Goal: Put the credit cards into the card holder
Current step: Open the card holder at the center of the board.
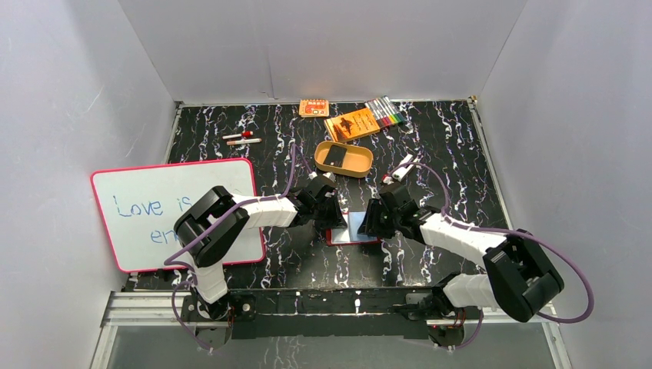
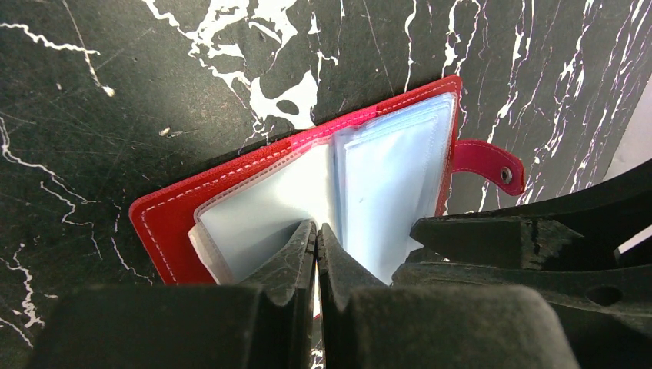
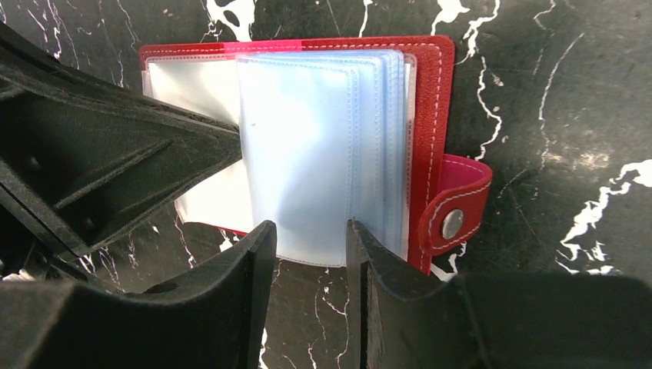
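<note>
The card holder (image 1: 352, 228) lies open on the table (image 1: 430, 161) between my two arms, red cover down; inside it the clear bluish sleeves (image 3: 307, 138) are fanned out and I see no card in them; its snap tab (image 3: 454, 207) sticks out at one side. Behind it stands a tan oval tray (image 1: 360, 161), and one dark credit card (image 1: 334, 157) lies flat in it. The table is black with white veins; plain white walls (image 1: 323, 46) close it on three sides; a whiteboard (image 1: 154, 207) with blue writing lies at my left; two orange packets (image 1: 352, 124) and some markers (image 1: 384, 114) lie at the far edge. Both my arms bend inward and low over the holder; my left gripper (image 2: 317, 231) is clenched, its tips resting on the sleeves; my right gripper (image 3: 307, 227) has its jaws apart at the edge of the sleeves, pinching nothing.
</note>
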`<act>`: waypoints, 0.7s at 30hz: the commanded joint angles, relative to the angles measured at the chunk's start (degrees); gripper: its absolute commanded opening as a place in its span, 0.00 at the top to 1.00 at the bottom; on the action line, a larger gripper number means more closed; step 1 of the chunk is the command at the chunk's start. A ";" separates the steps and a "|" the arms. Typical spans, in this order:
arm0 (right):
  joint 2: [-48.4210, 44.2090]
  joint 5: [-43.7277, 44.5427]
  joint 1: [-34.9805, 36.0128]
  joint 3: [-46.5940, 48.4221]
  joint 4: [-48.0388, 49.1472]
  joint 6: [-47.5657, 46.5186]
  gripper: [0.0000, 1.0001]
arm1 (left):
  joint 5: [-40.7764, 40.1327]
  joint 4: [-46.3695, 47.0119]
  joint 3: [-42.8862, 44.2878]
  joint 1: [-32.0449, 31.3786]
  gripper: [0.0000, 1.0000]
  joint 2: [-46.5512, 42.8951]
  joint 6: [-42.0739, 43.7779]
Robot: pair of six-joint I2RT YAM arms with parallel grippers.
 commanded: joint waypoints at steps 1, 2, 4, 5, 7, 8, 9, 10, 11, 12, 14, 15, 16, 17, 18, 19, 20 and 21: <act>1.38 -3.42 -0.24 -0.92 5.07 0.77 0.53 | -1.95 -4.19 -1.81 0.25 1.00 1.26 0.82; 1.63 -3.97 -0.20 -1.19 5.90 0.97 0.53 | -1.95 -4.17 -1.81 0.23 1.00 1.23 0.87; 2.53 -5.05 -0.25 -1.23 7.00 1.17 0.52 | -2.07 -4.27 -1.89 0.35 1.00 1.19 0.73; 2.95 -5.58 -0.21 -1.21 7.12 1.28 0.52 | -2.04 -4.28 -1.90 0.37 1.00 1.05 0.78; 3.45 -6.50 -0.20 -1.46 9.33 1.72 0.52 | -2.04 -4.28 -1.90 0.36 1.00 0.95 0.74; 3.43 -6.88 -0.21 -1.59 10.12 2.01 0.53 | -2.09 -4.32 -1.90 0.36 1.00 0.89 0.78; 3.42 -7.29 -0.23 -1.82 11.04 2.22 0.53 | -2.12 -4.36 -1.90 0.31 1.00 0.78 0.76; 3.46 -7.76 -0.23 -1.95 11.81 2.27 0.53 | -2.13 -4.37 -1.90 0.34 1.00 0.73 0.78; 3.63 -8.17 -0.22 -1.93 12.58 2.34 0.54 | -2.15 -4.44 -1.90 0.44 1.00 0.70 0.78; 3.95 -8.66 -0.24 -1.83 12.99 2.36 0.54 | -2.13 -4.40 -1.90 0.42 1.00 0.67 0.73; 4.06 -9.15 -0.25 -1.91 13.94 2.44 0.55 | -2.13 -4.45 -1.90 0.48 1.00 0.58 0.73; 3.92 -9.55 -0.20 -2.24 14.67 2.50 0.55 | -2.13 -4.52 -1.97 0.48 1.00 0.52 0.76; 3.75 -9.92 -0.27 -2.50 15.36 2.47 0.55 | -2.24 -4.52 -1.99 0.54 1.00 0.40 0.78; 3.58 -10.54 -0.24 -2.77 16.30 2.37 0.55 | -2.29 -4.62 -2.06 0.54 1.00 0.33 0.72; 3.64 -11.39 -0.23 -2.92 17.07 2.24 0.54 | -2.43 -4.74 -2.07 0.61 1.00 0.20 0.75; 3.81 -11.77 -0.25 -2.94 17.42 2.13 0.54 | -2.52 -4.90 -2.10 0.65 1.00 0.00 0.74; 4.02 -12.18 -0.25 -2.94 17.77 1.91 0.54 | -2.69 -5.08 -2.10 0.72 1.00 -0.31 0.73; 4.24 -12.61 -0.23 -2.87 18.11 1.63 0.55 | -2.85 -5.43 -2.04 0.79 1.00 -0.58 0.78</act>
